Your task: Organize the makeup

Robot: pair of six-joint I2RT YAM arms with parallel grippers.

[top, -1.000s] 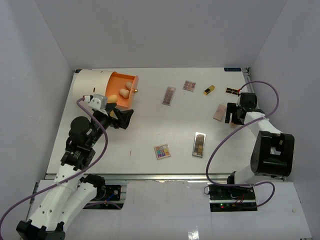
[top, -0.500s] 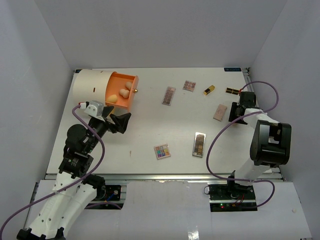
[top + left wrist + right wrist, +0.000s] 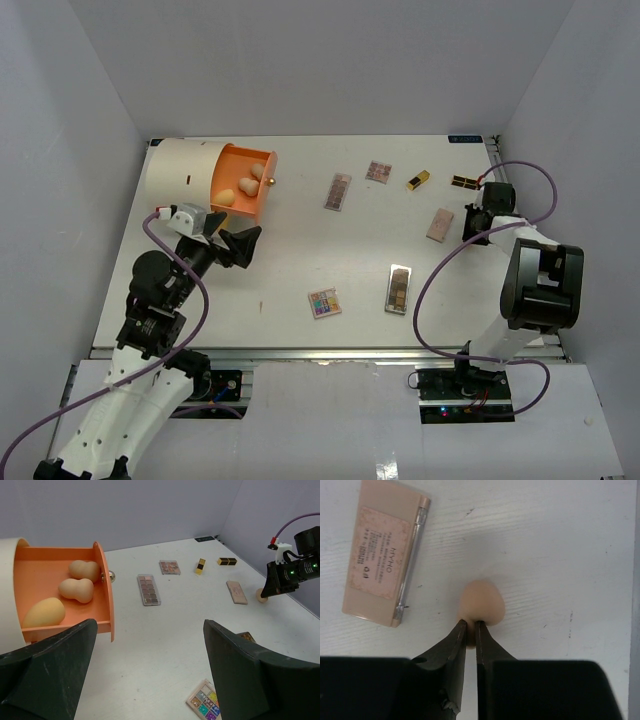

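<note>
The right gripper was drawn narrow, its black fingers nipping the near edge of a tan sponge. The sponge sat on the white table by the right edge, just beside a flat, pale-pink palette. It seemed to stand on end, and most of its soft, matte egg shape lay ahead of the tips, so I judged the hold shallow. The orange drawer, already holding three like sponges, lay well apart across the table, nearer the left gripper, whose jaws gaped wide and empty.

Left fingers spread wide; right fingers pinched nearly together.
</note>
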